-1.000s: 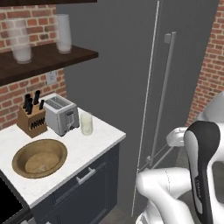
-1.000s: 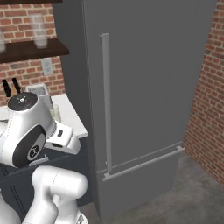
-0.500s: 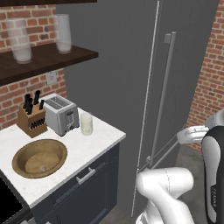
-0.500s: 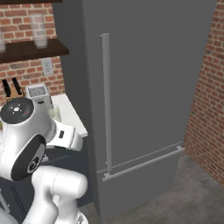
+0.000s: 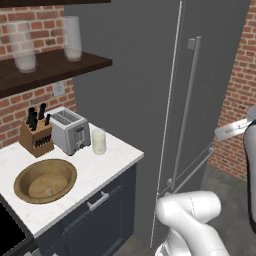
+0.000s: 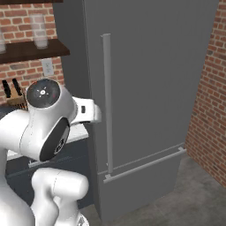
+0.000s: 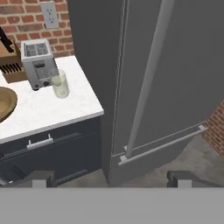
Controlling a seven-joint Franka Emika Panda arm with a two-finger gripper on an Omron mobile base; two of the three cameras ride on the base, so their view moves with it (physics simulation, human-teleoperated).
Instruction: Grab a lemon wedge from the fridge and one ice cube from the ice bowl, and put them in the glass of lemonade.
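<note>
Your gripper (image 7: pixel 111 177) is released, its two dark fingertips wide apart with nothing between them. It hangs in the air facing the fridge (image 5: pixel 165 90), whose doors are shut; the long vertical handle (image 7: pixel 146 78) runs up just ahead of the hand. To the fridge's left, a white counter (image 5: pixel 107 167) holds the glass (image 5: pixel 99 141) of pale lemonade, standing upright just beside the toaster (image 5: pixel 70 130). A knife block (image 5: pixel 36 134) sits on the toaster's far side. Nearer you on the counter lies the wooden bowl (image 5: pixel 45 180), with one tiny pale ice cube (image 5: pixel 48 191) inside it. You can't see the lemon wedge behind the closed doors.
</note>
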